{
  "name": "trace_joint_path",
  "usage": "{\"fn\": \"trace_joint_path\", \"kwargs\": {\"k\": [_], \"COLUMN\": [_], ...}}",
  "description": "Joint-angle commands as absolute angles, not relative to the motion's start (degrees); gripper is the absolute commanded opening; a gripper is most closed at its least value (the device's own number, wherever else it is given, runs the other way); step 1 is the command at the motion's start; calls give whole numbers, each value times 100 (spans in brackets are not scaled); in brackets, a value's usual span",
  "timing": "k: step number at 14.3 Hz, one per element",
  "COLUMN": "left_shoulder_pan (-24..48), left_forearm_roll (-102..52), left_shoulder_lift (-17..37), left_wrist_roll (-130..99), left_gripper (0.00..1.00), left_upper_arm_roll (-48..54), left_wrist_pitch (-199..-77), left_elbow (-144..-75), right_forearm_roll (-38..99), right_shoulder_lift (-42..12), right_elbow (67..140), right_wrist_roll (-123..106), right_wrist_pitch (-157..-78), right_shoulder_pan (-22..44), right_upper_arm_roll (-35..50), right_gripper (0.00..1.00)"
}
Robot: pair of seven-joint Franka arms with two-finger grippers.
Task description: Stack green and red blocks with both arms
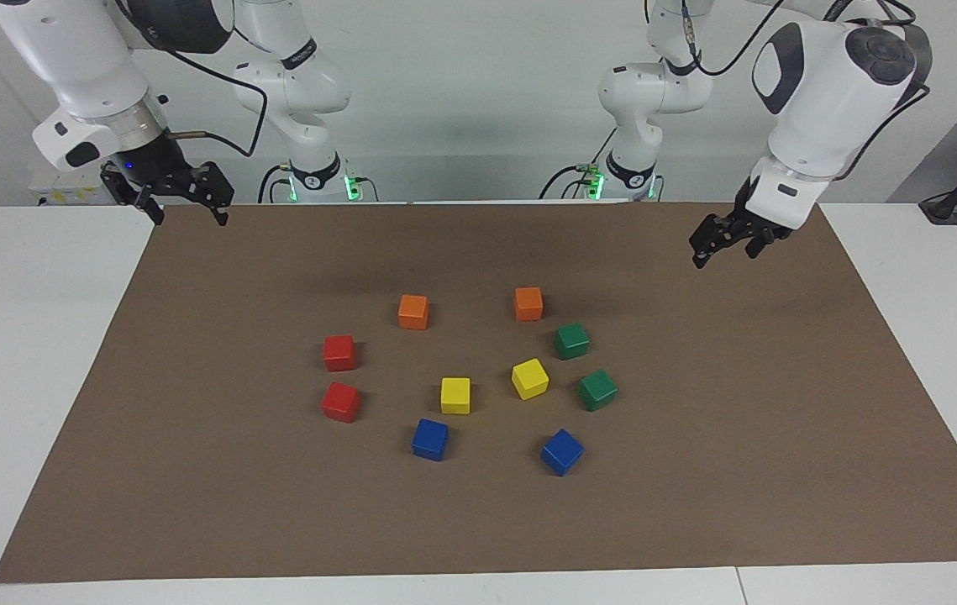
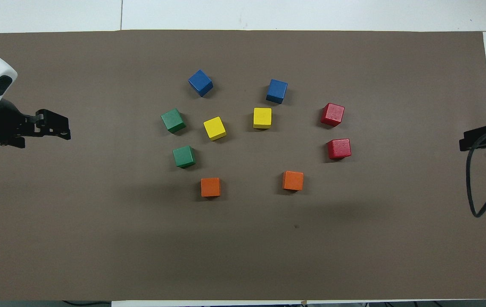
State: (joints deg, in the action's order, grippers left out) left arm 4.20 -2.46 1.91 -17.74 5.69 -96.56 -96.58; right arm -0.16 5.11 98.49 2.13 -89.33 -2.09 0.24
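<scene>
Two green blocks (image 1: 571,340) (image 1: 597,390) lie on the brown mat toward the left arm's end, also seen from overhead (image 2: 184,156) (image 2: 173,120). Two red blocks (image 1: 339,352) (image 1: 341,402) lie toward the right arm's end, the same pair from overhead (image 2: 339,148) (image 2: 333,114). All of them rest singly, apart from one another. My left gripper (image 1: 722,249) (image 2: 57,128) hangs open and empty over the mat's end, well clear of the green blocks. My right gripper (image 1: 184,208) (image 2: 475,141) hangs open and empty over the middle of the mat's right end.
Between the red and green pairs lie two orange cubes (image 1: 413,312) (image 1: 528,303), two yellow cubes (image 1: 455,395) (image 1: 529,378) and two blue cubes (image 1: 430,439) (image 1: 562,451). The brown mat (image 1: 780,437) covers most of the white table.
</scene>
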Motion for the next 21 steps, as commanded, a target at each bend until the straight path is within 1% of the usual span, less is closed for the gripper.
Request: {"fn": "trace_joint_path", "kwargs": {"k": [1,4,7,8,9,11,12,14,18,21], "left_shoulder_pan": [780,1089,1230,1378,1493,1520,1581,1853,1828,1784], "left_forearm_roll": [-343,-334,-334,-317,-299,-299,-281,50,123,184], "left_shoulder_lift": [474,807,975,1271,1457,1704,1957,2537,2820,2848], "left_wrist_roll": [-2291,-2679,-3067,-3276,-3539,-3621,-3891,-4682,-4702,-4693], "left_gripper": [100,100,100,100,100,100,100,100,100,100], "left_upper_arm_roll": [519,510,510,501,492,492,483,483,492,475], "left_wrist_pitch": [-10053,-10344,-10914,-11038,-11196,-11373,-11356,-11451,-11969,-12321], "left_elbow": [-9721,-9712,-9905,-9818,-9730,-9677,-9555,-9099,-9062,-9175], "right_forearm_roll": [70,70,70,70,70,70,79,79,79,79], "right_shoulder_lift": [651,361,132,62,-60,-307,-438,-632,-782,-949], "right_elbow": [10431,10529,10791,10932,10942,10951,10951,10995,11373,11469], "right_wrist_roll": [964,1327,1301,1318,1327,1362,1388,1608,1635,1626], "right_wrist_pitch": [-9577,-10062,-10667,-10957,-11064,-11223,-11328,-11521,-12128,-12409], "right_shoulder_pan": [253,571,633,711,755,782,887,967,993,993], "right_upper_arm_roll": [123,123,123,123,123,123,123,123,123,123], "right_gripper": [100,100,100,100,100,100,100,100,100,100]}}
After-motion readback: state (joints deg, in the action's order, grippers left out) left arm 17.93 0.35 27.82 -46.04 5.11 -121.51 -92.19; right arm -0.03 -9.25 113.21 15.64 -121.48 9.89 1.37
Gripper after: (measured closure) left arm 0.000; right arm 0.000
